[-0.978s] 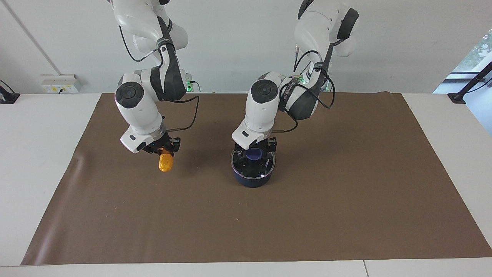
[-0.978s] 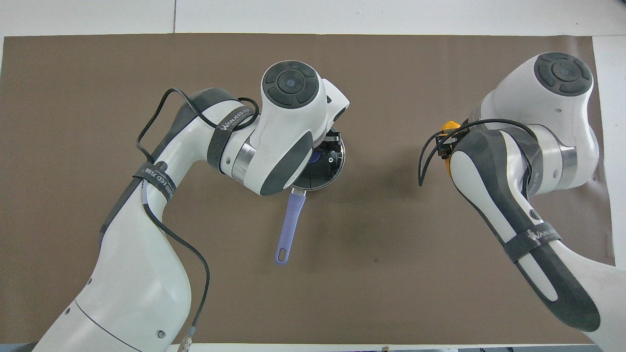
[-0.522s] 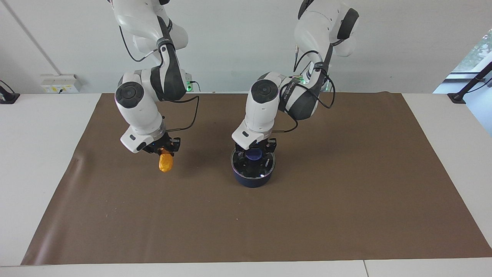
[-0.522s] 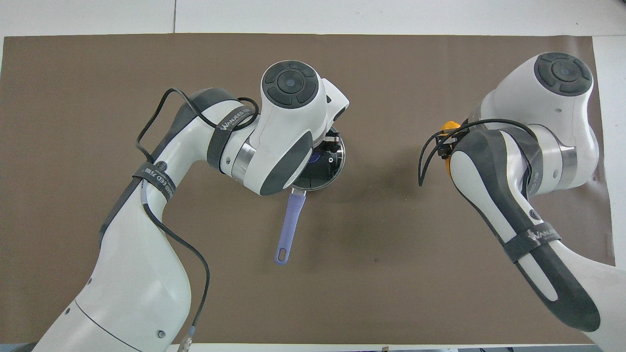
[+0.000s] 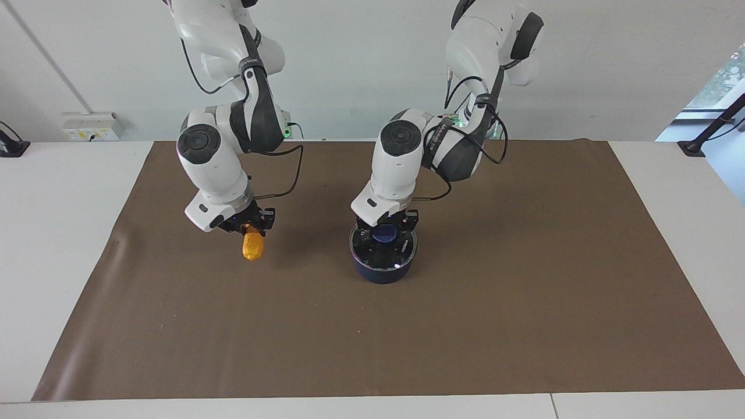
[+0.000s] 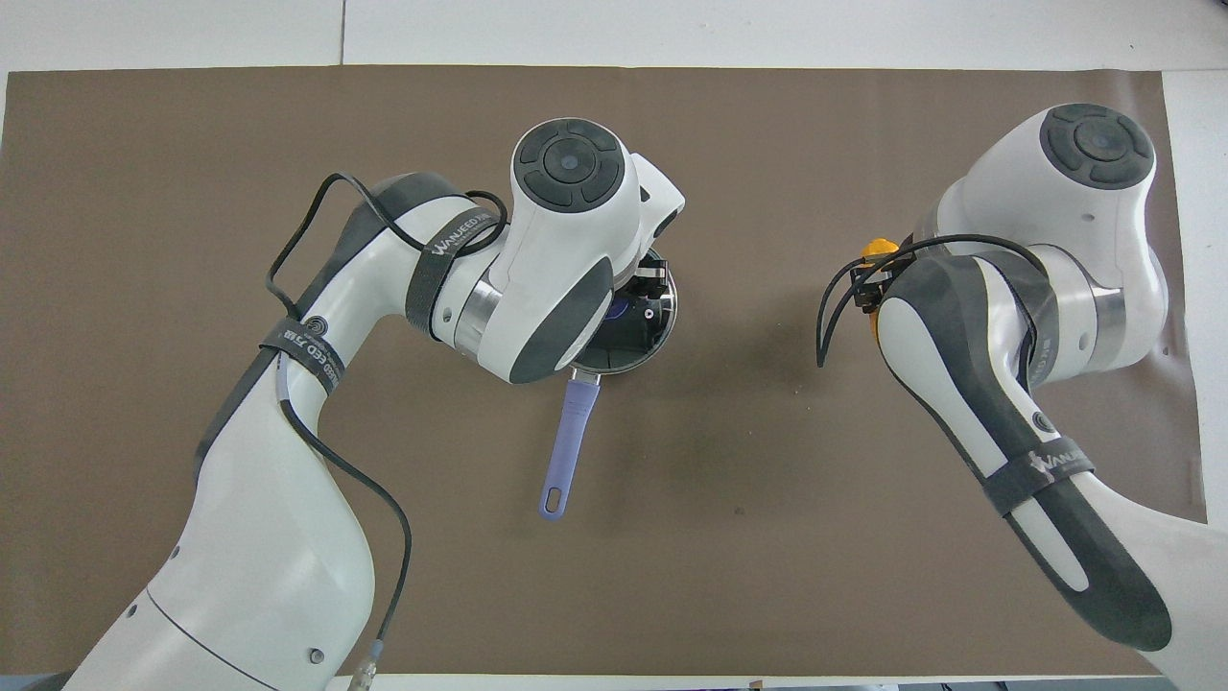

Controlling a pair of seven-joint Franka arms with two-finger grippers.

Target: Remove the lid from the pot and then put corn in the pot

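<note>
Here the pot (image 5: 381,269) sits on the brown mat (image 5: 524,302) that covers the middle of the bench (image 5: 58,233), with its lid (image 5: 401,253) on top and its long blue handle (image 6: 566,451) pointing back toward the robots. The left pincer (image 5: 384,233) is down on the lid, its fingers set on either side of the blue knob (image 5: 385,233) at the lid's centre; it looks clenched on the knob, and the lid rests flat on the pot's rim, not yet lifted. In the overhead view the left arm's wrist covers most of the lid, so only a crescent of the glass and the metal rim (image 6: 662,331) shows beside it. The right pincer (image 5: 251,230) hangs over bare mat toward the right arm's end of the bench, well apart from the pot, grasping the corn (image 5: 252,247) by its upper end. The corn hangs upright below the fingers, clear of the mat, with its shadow on the mat beside it. From overhead only a small orange bit of the corn (image 6: 877,250) peeks out past the right arm's wrist and its black cable (image 6: 835,307).
</note>
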